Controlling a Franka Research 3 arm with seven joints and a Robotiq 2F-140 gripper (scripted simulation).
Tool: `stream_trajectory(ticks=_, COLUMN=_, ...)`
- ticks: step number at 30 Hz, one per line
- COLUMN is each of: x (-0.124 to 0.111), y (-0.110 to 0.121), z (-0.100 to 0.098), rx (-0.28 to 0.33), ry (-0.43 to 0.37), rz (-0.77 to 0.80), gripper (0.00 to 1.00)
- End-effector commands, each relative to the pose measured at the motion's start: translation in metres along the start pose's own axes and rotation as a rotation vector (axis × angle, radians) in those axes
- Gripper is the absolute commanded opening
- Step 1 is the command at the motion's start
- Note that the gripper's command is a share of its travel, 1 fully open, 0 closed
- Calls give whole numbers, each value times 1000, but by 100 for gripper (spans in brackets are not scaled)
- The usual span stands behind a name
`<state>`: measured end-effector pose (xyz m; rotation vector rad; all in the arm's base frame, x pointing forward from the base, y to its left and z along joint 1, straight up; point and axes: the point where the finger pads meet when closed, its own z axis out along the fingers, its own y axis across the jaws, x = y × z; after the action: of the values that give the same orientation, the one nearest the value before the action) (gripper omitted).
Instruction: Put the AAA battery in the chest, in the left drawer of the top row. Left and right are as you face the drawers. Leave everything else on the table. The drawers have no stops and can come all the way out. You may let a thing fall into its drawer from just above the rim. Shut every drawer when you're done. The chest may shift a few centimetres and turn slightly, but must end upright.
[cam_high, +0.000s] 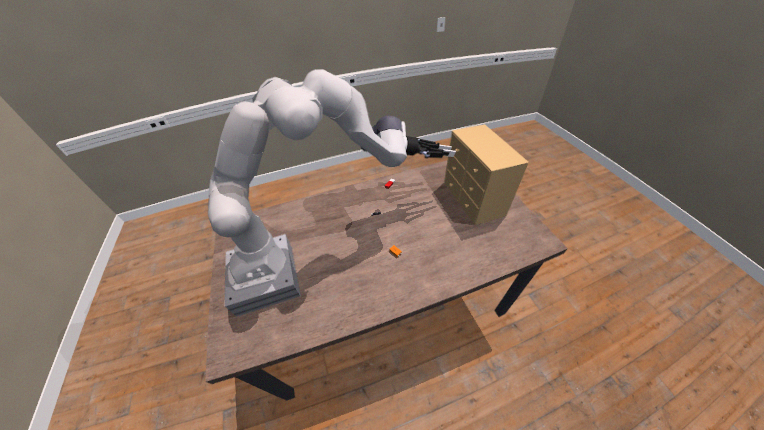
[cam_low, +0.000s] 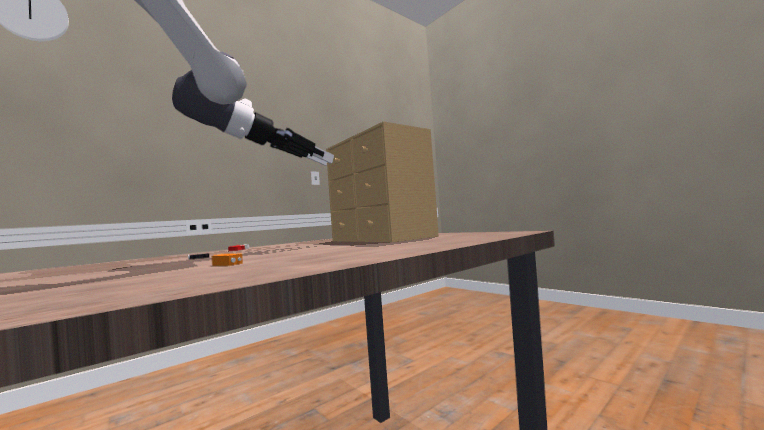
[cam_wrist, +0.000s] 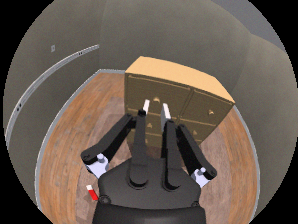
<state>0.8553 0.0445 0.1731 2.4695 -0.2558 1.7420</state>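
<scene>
The AAA battery (cam_high: 376, 212) is a small dark stick lying on the table's middle; it also shows in the exterior view (cam_low: 198, 256). The tan wooden chest (cam_high: 483, 173) stands upright at the table's far right end, with all its drawers shut. My gripper (cam_high: 450, 153) is held in the air, tilted down toward the chest, with its fingertips at the knob of the top-row left drawer (cam_low: 341, 159). In the wrist view the two fingers stand a narrow gap apart in front of the chest, and I see nothing held between them.
A small red item (cam_high: 389, 183) lies on the table between the arm and the chest. An orange block (cam_high: 395, 251) lies nearer the front edge. The robot base (cam_high: 260, 272) sits at the table's left end.
</scene>
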Motion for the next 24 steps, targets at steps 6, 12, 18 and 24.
stream_trajectory(ticks=6, x=1, y=0, z=10, rx=0, ry=-6, rz=-11, gripper=28)
stream_trajectory(ticks=12, x=4, y=0, z=20, rx=0, ry=-6, rz=-11, gripper=28)
stream_trajectory(ticks=18, x=6, y=0, z=25, rx=0, ry=-6, rz=-11, gripper=28)
stream_trajectory(ticks=24, x=7, y=0, z=26, rx=0, ry=-6, rz=-11, gripper=28)
